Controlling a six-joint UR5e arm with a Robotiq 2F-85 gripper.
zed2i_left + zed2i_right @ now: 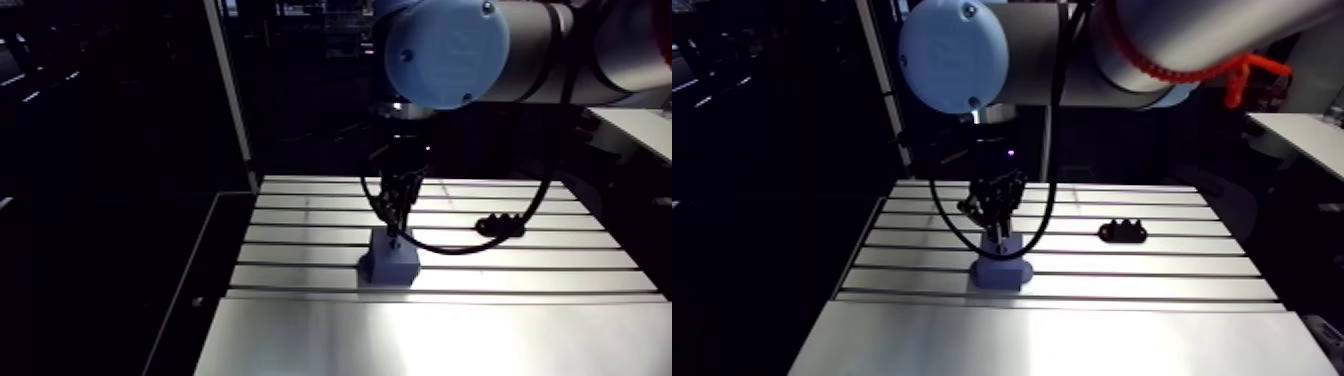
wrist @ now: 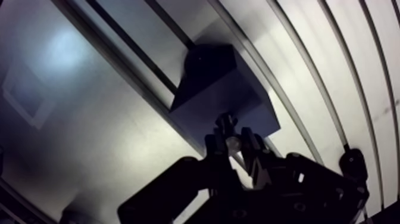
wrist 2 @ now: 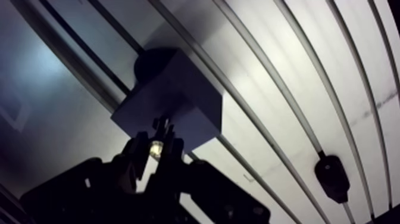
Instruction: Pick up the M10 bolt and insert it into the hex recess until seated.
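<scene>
- Claw (image 2: 232, 143): fingers drawn narrow, clamped on the M10 bolt (image 3: 156, 148).
- Bolt: tip points ahead of the claw at the grey block (image 2: 220, 95), close over its top face. Contact cannot be confirmed.
- Hex recess: not discernible from here.
- Recommendation: hold the bolt square to the block, centre it, descend slowly, and rotate slightly if the flats bind. Release only once it is seated.
- Slotted surface (image 2: 333, 71): black holder (image 3: 330, 176) lies well beyond the claw and is no obstruction.

Likely a robotics lab, slotted aluminium table (image 1: 1192, 262)
</scene>
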